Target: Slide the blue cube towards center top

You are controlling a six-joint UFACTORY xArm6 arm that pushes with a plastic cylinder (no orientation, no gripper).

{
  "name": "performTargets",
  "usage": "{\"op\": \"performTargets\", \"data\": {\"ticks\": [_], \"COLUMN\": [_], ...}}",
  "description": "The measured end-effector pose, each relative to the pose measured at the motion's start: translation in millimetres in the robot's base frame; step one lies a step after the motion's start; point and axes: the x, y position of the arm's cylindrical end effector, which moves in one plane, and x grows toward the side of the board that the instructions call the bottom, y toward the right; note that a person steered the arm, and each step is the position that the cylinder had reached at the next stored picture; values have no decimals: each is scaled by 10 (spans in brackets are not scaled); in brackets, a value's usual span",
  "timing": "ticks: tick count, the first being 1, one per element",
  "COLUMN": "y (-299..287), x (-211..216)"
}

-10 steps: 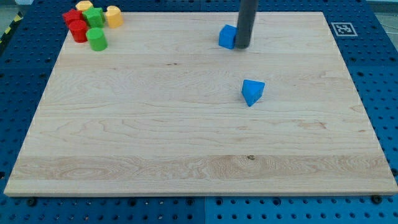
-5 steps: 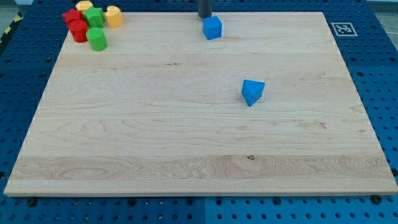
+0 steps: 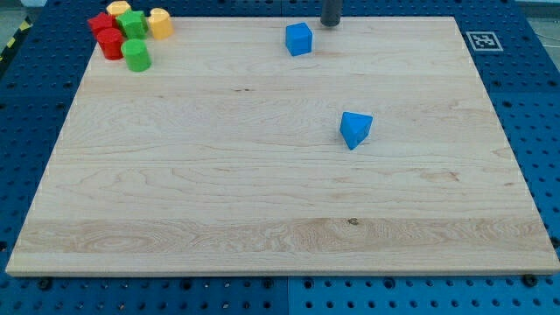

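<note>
The blue cube point(image 3: 299, 39) sits at the far edge of the bench point(image 3: 262, 192), about mid-width. My tip point(image 3: 332, 24) is just right of it and slightly farther, not touching. There is no claw, only the rod. Any last nudge should be light, so the cube stays on the bench.

You are looking at a robotics lab bench: a pale wooden board point(image 3: 262, 175) lies on a blue perforated metal base point(image 3: 534, 96) of the kind used for fixing test rigs. Well to the view's right of my tip point(image 3: 331, 24), at the board's corner, sits a black-and-white fiducial marker point(image 3: 481, 40) for camera calibration. Far to the tip's left, past the board's top corner, a strip of yellow-and-black hazard tape point(image 3: 16, 39) marks off the work area.
</note>
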Motion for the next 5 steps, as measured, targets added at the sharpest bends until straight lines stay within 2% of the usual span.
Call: {"op": "performTargets", "data": {"ticks": [2, 5], "y": [-132, -133], "x": [71, 1168]}}
